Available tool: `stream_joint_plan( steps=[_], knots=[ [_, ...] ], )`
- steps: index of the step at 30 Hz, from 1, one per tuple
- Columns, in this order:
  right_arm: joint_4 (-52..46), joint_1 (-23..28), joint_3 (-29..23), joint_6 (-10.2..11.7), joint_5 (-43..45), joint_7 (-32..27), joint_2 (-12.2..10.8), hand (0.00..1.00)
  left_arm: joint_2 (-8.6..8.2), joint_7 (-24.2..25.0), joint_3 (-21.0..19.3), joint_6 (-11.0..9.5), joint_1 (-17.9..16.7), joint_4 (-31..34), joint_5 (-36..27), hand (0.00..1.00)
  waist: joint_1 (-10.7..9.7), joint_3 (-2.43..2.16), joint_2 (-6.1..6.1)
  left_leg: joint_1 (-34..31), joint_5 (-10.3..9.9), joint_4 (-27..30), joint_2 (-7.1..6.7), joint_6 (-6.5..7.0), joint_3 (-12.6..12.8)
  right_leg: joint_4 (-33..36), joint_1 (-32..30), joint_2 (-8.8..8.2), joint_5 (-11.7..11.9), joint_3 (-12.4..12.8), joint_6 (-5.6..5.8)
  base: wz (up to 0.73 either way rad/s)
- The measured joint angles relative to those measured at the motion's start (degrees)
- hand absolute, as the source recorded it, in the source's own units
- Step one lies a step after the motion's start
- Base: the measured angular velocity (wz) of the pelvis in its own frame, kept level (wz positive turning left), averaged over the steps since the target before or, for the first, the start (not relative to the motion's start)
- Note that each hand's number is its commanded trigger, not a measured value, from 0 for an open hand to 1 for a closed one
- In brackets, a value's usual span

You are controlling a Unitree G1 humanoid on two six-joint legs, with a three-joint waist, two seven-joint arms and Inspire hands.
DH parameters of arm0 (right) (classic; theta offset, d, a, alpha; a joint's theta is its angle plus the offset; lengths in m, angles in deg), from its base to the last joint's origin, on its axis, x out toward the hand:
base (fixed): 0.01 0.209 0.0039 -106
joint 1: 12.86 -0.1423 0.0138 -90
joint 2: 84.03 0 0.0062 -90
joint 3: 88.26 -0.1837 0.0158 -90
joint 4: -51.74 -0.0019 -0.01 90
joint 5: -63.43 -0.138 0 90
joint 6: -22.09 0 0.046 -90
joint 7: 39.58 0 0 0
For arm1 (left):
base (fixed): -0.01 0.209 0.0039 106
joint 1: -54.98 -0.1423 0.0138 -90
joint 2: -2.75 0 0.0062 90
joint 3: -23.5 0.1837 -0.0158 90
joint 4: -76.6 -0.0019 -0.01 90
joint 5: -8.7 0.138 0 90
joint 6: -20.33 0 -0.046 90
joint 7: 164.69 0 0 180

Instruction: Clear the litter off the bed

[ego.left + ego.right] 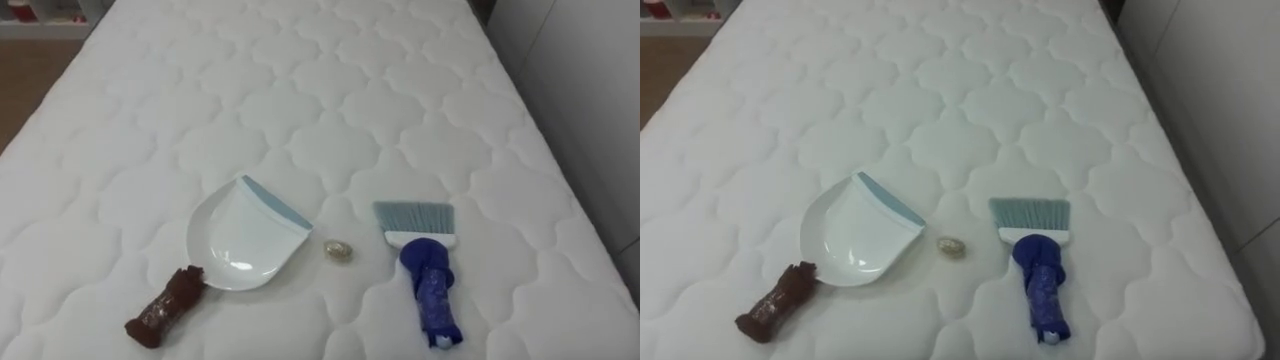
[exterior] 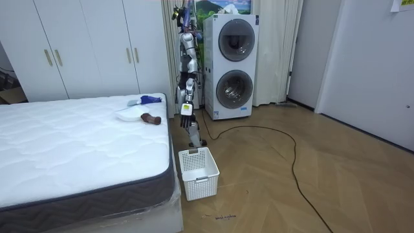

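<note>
Bed (image 1: 400, 90) not swept yet: small beige scrap (image 1: 338, 249) lies mid-mattress between white dustpan (image 1: 240, 235) and blue-handled brush (image 1: 425, 270), both untouched. Left hand (image 2: 186, 120) hangs at side, off bed; gripper open. Whole sweep remains.

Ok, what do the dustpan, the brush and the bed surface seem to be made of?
Dustpan: glossy white plastic by its sheen, pale-blue lip perhaps rubber; handle in brown wrap. Brush: blue-grey synthetic-looking bristles, white plastic base, handle in crinkled blue wrap. Bed surface: matte white quilted fabric, stitched pattern.
</note>
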Motion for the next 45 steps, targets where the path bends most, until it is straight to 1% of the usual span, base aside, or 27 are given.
stream_joint_plan(
  steps=[1, 4, 6, 7, 8, 9, 10, 11, 15, 16, 20, 23, 28, 29, 30, 31, 32, 33, 34, 35, 36, 37, 38, 39, 41, 43, 45],
  knots=[
    [0.0, -0.3, 0.0, 0.5, -0.2, -0.1, 0.0, 0.0, -0.06, -1.3, -0.1, -0.8, 0.1, 0.3, -0.1, 0.0, 0.0, -0.3, -0.23, -0.1, 0.0, 0.1, 0.02, 0.01, 0.0, 0.0, -0.3, 0.02, 0.2, -0.1, 0.02, 0.0],
    [-0.1, -0.3, 0.0, 2.1, -1.9, -0.2, -0.1, 0.0, -0.74, -4.1, -2.4, -1.7, -0.3, 5.9, -0.6, 0.0, 0.0, -0.07, -0.15, -0.3, 0.1, -0.1, 0.0, 0.06, -0.3, -0.2, -0.3, 0.01, 0.4, -0.5, 0.08, 0.07],
    [-1.5, -0.4, 0.1, 2.8, -2.7, -0.2, -0.1, 0.0, -0.78, -7.9, -3.1, -3.9, -0.2, 12.9, -0.8, 0.0, 0.2, 0.1, -0.32, -0.7, 0.2, -0.3, -0.07, 0.08, -0.3, -0.2, -0.5, -0.06, 0.5, -0.7, 0.14, 0.05],
    [-1.8, -0.4, 0.1, 3.3, -3.3, -0.2, -0.1, 0.0, -0.76, -9.0, -3.0, -4.7, -0.2, 14.3, -1.0, 0.0, 0.2, 0.1, -0.32, -0.8, 0.2, -0.3, -0.08, 0.09, -0.3, -0.2, -0.5, -0.08, 0.5, -0.8, 0.17, 0.0],
    [-2.0, -0.6, 0.1, 4.3, -4.9, -0.3, -0.1, 0.0, -0.89, -10.8, -2.9, -6.1, -0.2, 17.3, -1.1, 0.0, 0.3, 0.07, -0.34, -0.8, 0.3, -0.3, -0.1, 0.12, -0.3, -0.2, -0.4, -0.1, 0.5, -0.9, 0.23, 0.0],
    [-2.2, -0.5, 0.2, 4.7, -5.8, -0.2, -0.1, 0.0, -0.97, -11.6, -2.6, -6.7, -0.3, 19.0, -1.1, 0.0, 0.3, 0.06, -0.36, -0.8, 0.3, -0.4, -0.11, 0.15, -0.3, -0.2, -0.3, -0.1, 0.6, -0.9, 0.27, 0.0],
    [-2.7, -0.4, 0.4, 5.3, -7.7, 0.0, -0.1, 0.0, -0.99, -13.1, -2.0, -8.1, -0.4, 21.4, -1.1, 0.0, 0.4, 0.0, -0.42, -0.6, 0.5, -0.8, -0.14, 0.18, -0.3, -0.3, -0.4, -0.13, 0.7, -0.9, 0.35, 0.0],
    [-3.0, -0.4, 0.8, 5.7, -9.3, 0.3, -0.1, 0.0, -1.0, -14.0, -1.4, -8.8, -0.4, 23.5, -1.1, 0.0, 0.4, -0.04, -0.51, -0.4, 0.7, -1.2, -0.17, 0.23, -0.3, -0.4, -0.4, -0.15, 0.8, -0.9, 0.37, 0.0],
    [-3.3, -0.3, 1.6, 6.8, -11.5, 1.9, -0.2, 0.0, -1.05, -15.9, 0.9, -10.3, -0.5, 28.6, -1.0, 0.0, 0.2, -0.14, -0.59, 0.0, 1.0, -2.1, -0.33, 0.27, -0.3, -1.5, -0.4, -0.23, 1.1, -1.1, 0.42, 0.0],
    [-3.3, -0.3, 1.6, 6.9, -11.6, 2.1, -0.2, 0.0, -1.04, -16.3, 1.3, -10.5, -0.5, 29.2, -1.0, 0.0, 0.2, -0.15, -0.57, 0.1, 1.0, -2.2, -0.33, 0.27, -0.3, -1.5, -0.4, -0.22, 1.1, -1.1, 0.42, 0.0],
    [-3.3, -0.4, 1.6, 8.5, -11.8, 2.6, -0.2, 0.0, -0.77, -19.4, 1.6, -13.4, -0.2, 31.6, -0.6, 0.0, -0.1, -0.26, -0.4, 1.0, 1.4, -3.9, -0.34, 0.22, -0.3, -1.4, -0.3, -0.25, 1.1, -0.9, 0.41, 0.0],
    [-3.1, -0.2, 1.7, 8.7, -11.9, 2.9, -0.2, 0.0, 0.07, -20.5, 3.2, -13.9, 0.4, 31.6, -0.4, 0.0, -0.2, -0.25, -0.33, 1.3, 1.6, -4.7, -0.33, 0.24, -0.3, -1.4, -0.5, -0.21, 1.1, -0.4, 0.41, 0.0],
    [-3.0, -0.1, 1.7, 8.7, -11.8, 3.2, -0.2, 0.0, 0.29, -21.0, 3.7, -14.0, 2.0, 31.5, 0.2, 0.0, -0.1, -0.05, -0.07, 2.0, 1.6, -5.2, -0.1, 0.25, -0.6, -1.0, -0.6, -0.04, 1.1, -0.1, 0.4, -0.05],
    [-3.0, -0.1, 1.7, 8.8, -11.8, 3.3, -0.1, 0.0, 0.31, -21.0, 3.8, -14.0, 2.5, 31.0, 0.2, 0.0, 0.1, 0.16, 0.22, 2.6, 1.6, -5.6, 0.17, 0.25, -1.5, 0.1, -1.1, 0.12, 1.1, -0.2, 0.4, -0.25],
    [-3.0, -0.2, 1.7, 8.9, -11.8, 3.2, -0.1, 0.0, 0.31, -21.0, 3.9, -14.0, 2.7, 30.7, 0.2, 0.0, 0.1, 0.25, 0.54, 2.9, 1.7, -5.8, 0.44, 0.29, -2.6, 1.3, -1.7, 0.28, 1.1, -0.7, 0.4, -0.42],
    [-3.1, -0.2, 1.6, 9.5, -12.0, 2.6, 0.3, 0.0, 0.28, -21.1, 4.2, -14.0, 2.9, 29.9, 0.2, 0.0, 0.3, 0.63, 1.57, 3.8, 2.0, -6.5, 1.79, 0.44, -6.7, 6.6, -4.5, 0.7, 1.0, -1.9, 0.38, -0.74],
    [-3.2, -0.8, 1.9, 10.1, -12.5, 2.0, 0.8, 0.0, 0.31, -21.1, 4.5, -14.0, 3.0, 29.0, 0.1, 0.0, 1.1, 0.94, 3.3, 3.9, 2.1, -7.1, 3.85, 0.39, -10.9, 5.9, -8.6, 2.8, -0.6, 0.9, -0.84, -0.98],
    [-3.4, -1.7, 2.4, 10.3, -12.5, 1.7, 0.6, 0.0, 0.51, -21.3, 4.0, -14.0, 3.2, 28.5, 0.0, 0.0, 1.3, 1.08, 3.18, 3.2, 2.1, -6.8, 4.4, 0.32, -11.1, 2.1, -10.8, 3.76, 0.6, 2.2, -1.88, -0.92],
    [-4.2, -2.7, 3.6, 10.6, -12.5, 1.3, 0.1, 0.0, 1.33, -21.2, 3.4, -14.0, 4.7, 25.9, 0.0, 0.0, -0.2, 1.33, 2.41, 0.6, 1.6, -5.0, 4.7, -0.8, -10.5, -1.1, -12.4, 3.79, 9.1, 0.9, -3.08, -0.21],
    [-4.4, -2.0, 4.0, 10.3, -13.3, 0.8, -0.2, 0.0, 1.26, -20.5, 4.3, -13.9, 6.3, 23.4, 0.2, 0.0, -1.9, 1.27, 2.1, -0.4, 2.0, -5.0, 5.15, -2.37, -6.5, -1.7, -12.2, 3.81, 9.4, -0.4, -3.16, 0.23],
    [-3.6, -1.5, 4.2, 9.3, -14.4, 0.9, -0.1, 0.0, 0.95, -20.1, 5.7, -14.1, 7.6, 23.0, -0.1, 0.0, -2.6, 1.27, 2.09, -0.5, 2.2, -5.8, 5.26, -2.63, -2.9, -1.6, -12.0, 3.94, 9.4, -0.2, -3.16, 0.48],
    [-3.3, -1.5, 4.5, 8.8, -15.0, 0.9, -0.1, 0.0, 0.93, -20.1, 6.4, -14.2, 8.0, 22.6, -0.1, 0.0, -2.9, 1.34, 1.98, -0.8, 2.6, -6.4, 5.35, -2.89, -1.5, -1.6, -11.8, 3.87, 9.4, 0.8, -3.16, 0.43],
    [-2.6, -1.5, 4.5, 8.6, -15.8, 1.5, 0.0, 0.0, 0.89, -20.1, 7.2, -14.5, 9.3, 21.9, 0.0, 0.0, -3.4, 1.33, 2.02, -2.2, 3.1, -7.2, 5.24, -2.6, 0.8, -1.5, -11.9, 3.9, 9.4, 2.7, -3.14, 0.43],
    [-1.2, -1.9, 4.5, 8.6, -16.7, 2.3, -0.1, 0.0, 0.85, -20.2, 7.2, -14.7, 10.6, 21.0, 0.0, 0.0, -3.2, 1.12, 1.79, -2.7, 3.5, -6.6, 5.03, -2.03, 2.8, -1.1, -12.2, 3.9, 9.3, 2.8, -3.03, 0.39],
    [0.8, -3.4, 4.9, 8.6, -17.3, 2.8, 0.1, 0.0, 1.26, -21.1, 7.2, -14.8, 12.2, 18.9, 0.0, 0.0, -2.7, 0.69, 1.41, -3.0, 3.6, -6.2, 4.76, -1.88, 3.1, -1.1, -12.5, 3.79, 9.3, 2.4, -3.01, 0.08],
    [2.4, -5.2, 5.7, 8.6, -17.4, 2.8, 0.3, 0.0, 1.83, -21.4, 7.1, -14.8, 12.9, 17.0, -0.1, 0.0, -2.3, 0.67, 1.38, -3.7, 3.6, -5.3, 4.36, -1.87, 3.1, -1.4, -12.6, 3.66, 9.3, 1.4, -3.01, -0.02],
    [2.9, -6.8, 7.4, 8.5, -17.7, 2.8, 0.8, 0.0, 1.96, -21.4, 7.3, -14.8, 13.8, 15.0, -0.6, 0.0, -2.3, 0.66, 1.63, -4.7, 3.6, -4.6, 4.02, -1.81, 3.2, -1.2, -12.8, 2.85, 9.1, -0.2, -2.71, 0.15]
  ],
)
